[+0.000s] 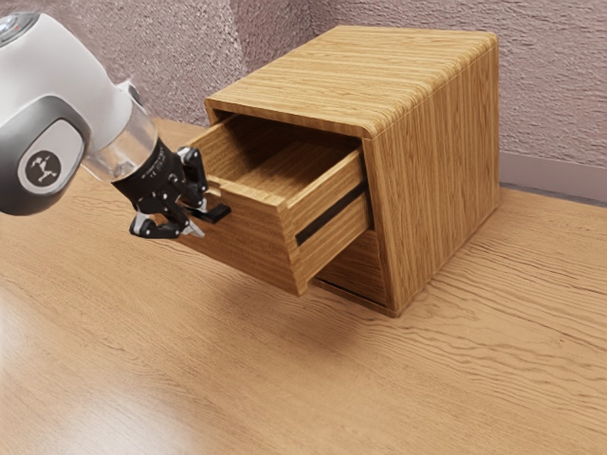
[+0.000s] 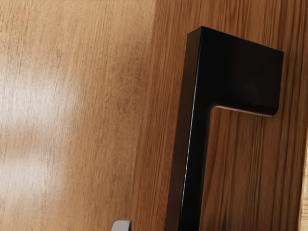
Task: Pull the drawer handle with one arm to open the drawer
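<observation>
One drawer [image 1: 285,204]: it stands pulled partway out of the cabinet's near-left face. Its open top shows a bare wooden inside, and its front panel juts out over the tabletop.
Cabinet [image 1: 427,142]: a boxy wooden unit with rounded top edges. It sits on the tabletop towards the far right, close to the wall. Below the pulled-out drawer, a lower wooden panel sits flush in the cabinet's front.
Drawer side: the side facing the exterior view carries a long dark groove along its length. This side is lighter at its upper rim.
Handle [image 1: 216,213]: a black bar fixed to the drawer's front panel. In the exterior view a short black end of it sticks out in front of the panel's face, right at the hand.
Handle up close [image 2: 192,144]: the wrist view shows a square-edged black bar running along the wood grain. A short leg bends off at one end to meet the drawer front [image 2: 240,168].
Hand [image 1: 180,213]: black, and set directly against the drawer's front at the handle, above the tabletop rather than on it. I cannot tell whether it is clamped on the bar or merely set around it.
Arm [image 1: 57,114]: white and grey, entering from the exterior view's upper left. It slopes down to the right towards the drawer front.
Tabletop [image 1: 285,379]: light wood with strong grain and a soft glare at the near left. It also shows beside the drawer front in the wrist view.
Wall [image 1: 550,76]: rough grey-pink plaster behind the cabinet.
</observation>
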`<action>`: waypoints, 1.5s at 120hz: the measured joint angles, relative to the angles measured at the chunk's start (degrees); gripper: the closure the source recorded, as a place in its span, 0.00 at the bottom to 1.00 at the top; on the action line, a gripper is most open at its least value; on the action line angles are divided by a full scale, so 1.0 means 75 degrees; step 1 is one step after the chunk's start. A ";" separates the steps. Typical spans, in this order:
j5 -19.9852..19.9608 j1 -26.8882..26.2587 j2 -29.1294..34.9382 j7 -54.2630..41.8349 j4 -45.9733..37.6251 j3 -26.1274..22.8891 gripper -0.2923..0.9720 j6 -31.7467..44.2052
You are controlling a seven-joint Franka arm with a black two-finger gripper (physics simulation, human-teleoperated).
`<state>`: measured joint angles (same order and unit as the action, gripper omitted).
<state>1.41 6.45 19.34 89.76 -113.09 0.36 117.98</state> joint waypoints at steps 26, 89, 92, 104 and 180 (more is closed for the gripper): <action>-0.0010 0.0043 0.0344 0.0004 -0.0308 0.0004 0.74 0.0044; 0.0032 0.0129 0.1004 0.0003 -0.0947 0.0011 0.74 0.0248; 0.0032 0.0146 0.1037 0.0004 -0.0972 0.0011 0.74 0.0238; 0.0041 0.0184 0.1139 0.0006 -0.1047 0.0011 0.74 0.0238; 0.0022 0.0390 0.1905 0.0009 -0.1685 0.0004 0.74 0.0222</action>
<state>1.57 9.38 33.63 89.83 -125.73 0.39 119.65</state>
